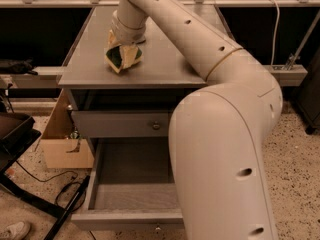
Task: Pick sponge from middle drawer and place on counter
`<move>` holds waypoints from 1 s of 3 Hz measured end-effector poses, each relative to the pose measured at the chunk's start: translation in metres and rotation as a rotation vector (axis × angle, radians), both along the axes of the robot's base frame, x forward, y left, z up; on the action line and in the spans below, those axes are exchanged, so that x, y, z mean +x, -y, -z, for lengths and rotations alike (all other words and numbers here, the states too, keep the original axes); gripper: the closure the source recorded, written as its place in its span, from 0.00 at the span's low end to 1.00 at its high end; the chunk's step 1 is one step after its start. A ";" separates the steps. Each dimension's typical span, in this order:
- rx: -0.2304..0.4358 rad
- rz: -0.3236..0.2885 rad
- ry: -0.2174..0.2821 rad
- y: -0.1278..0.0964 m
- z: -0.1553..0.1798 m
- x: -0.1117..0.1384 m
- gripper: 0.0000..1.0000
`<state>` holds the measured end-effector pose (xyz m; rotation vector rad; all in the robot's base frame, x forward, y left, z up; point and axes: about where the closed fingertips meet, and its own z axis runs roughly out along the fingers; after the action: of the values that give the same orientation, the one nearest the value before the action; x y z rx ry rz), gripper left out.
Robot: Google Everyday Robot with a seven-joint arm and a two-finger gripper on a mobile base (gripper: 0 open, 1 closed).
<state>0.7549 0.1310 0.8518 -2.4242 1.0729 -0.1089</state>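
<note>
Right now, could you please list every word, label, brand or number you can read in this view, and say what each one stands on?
Readable text: none anywhere in this view.
The sponge, the counter and the middle drawer are plain, with no label.
The cardboard box on the floor shows no legible print.
The tool, at the sponge over the counter, bears no visible marking.

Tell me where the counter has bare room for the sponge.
Bare counter: front strip between the sponge and the front edge, and the left margin. Crowded: where the gripper grips the sponge, and the right, under the arm.
</note>
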 end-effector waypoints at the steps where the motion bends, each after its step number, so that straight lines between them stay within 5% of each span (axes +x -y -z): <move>1: 0.002 -0.004 0.018 -0.003 -0.006 -0.001 0.00; 2: -0.010 -0.009 0.088 -0.008 -0.039 -0.009 0.00; 3: -0.041 0.063 0.182 0.010 -0.092 -0.026 0.00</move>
<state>0.7284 0.1211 0.9436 -2.3643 1.0737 -0.3684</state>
